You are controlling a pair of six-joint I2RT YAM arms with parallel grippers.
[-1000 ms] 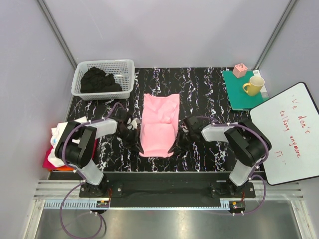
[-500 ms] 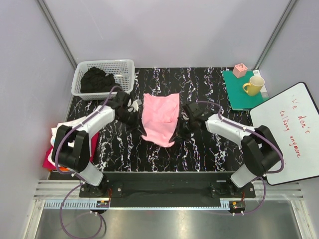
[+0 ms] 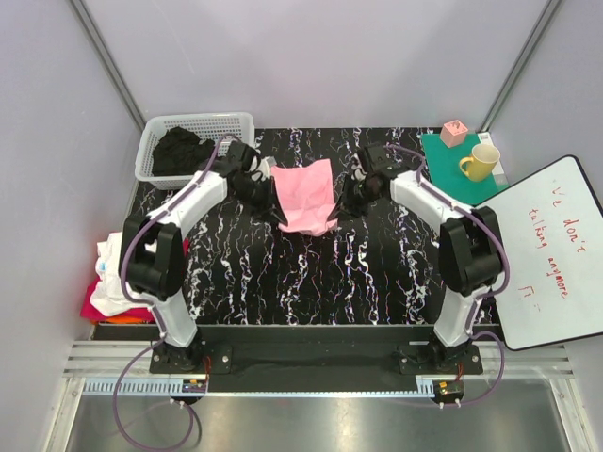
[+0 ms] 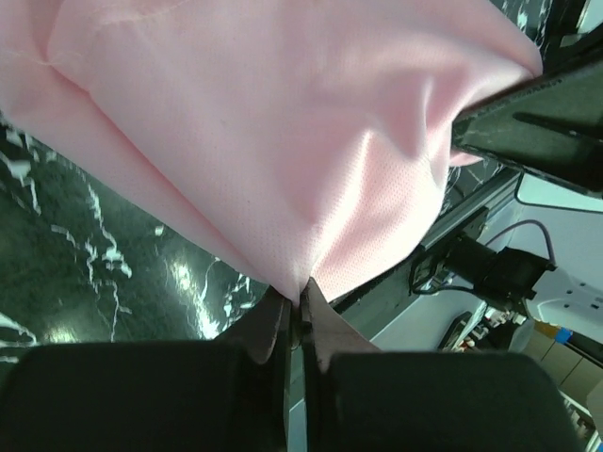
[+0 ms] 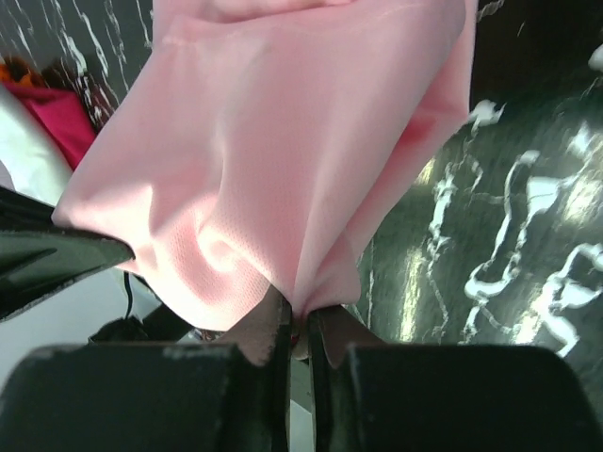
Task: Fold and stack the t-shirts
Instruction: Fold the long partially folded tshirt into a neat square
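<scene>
A pink t-shirt [image 3: 305, 195] is held folded over at the far middle of the black marble table [image 3: 311, 273]. My left gripper [image 3: 266, 191] is shut on its left edge and my right gripper [image 3: 350, 196] is shut on its right edge. The pink cloth fills the left wrist view [image 4: 273, 141], pinched at my left gripper [image 4: 300, 301]. It also fills the right wrist view [image 5: 283, 160], pinched at my right gripper [image 5: 300, 320]. A stack of folded shirts [image 3: 111, 278], white over red, lies at the table's left edge.
A white basket [image 3: 151, 155] with dark clothes [image 3: 186, 151] stands at the far left. A green mat [image 3: 459, 179] at the far right carries a yellow mug [image 3: 480, 162] and a pink cube [image 3: 454, 132]. A whiteboard [image 3: 546, 254] lies on the right.
Both grippers carried the shirt's near edge away from the arms toward the far side, shifting the whole shirt. The shirt now covers a shorter patch near the table's far middle.
</scene>
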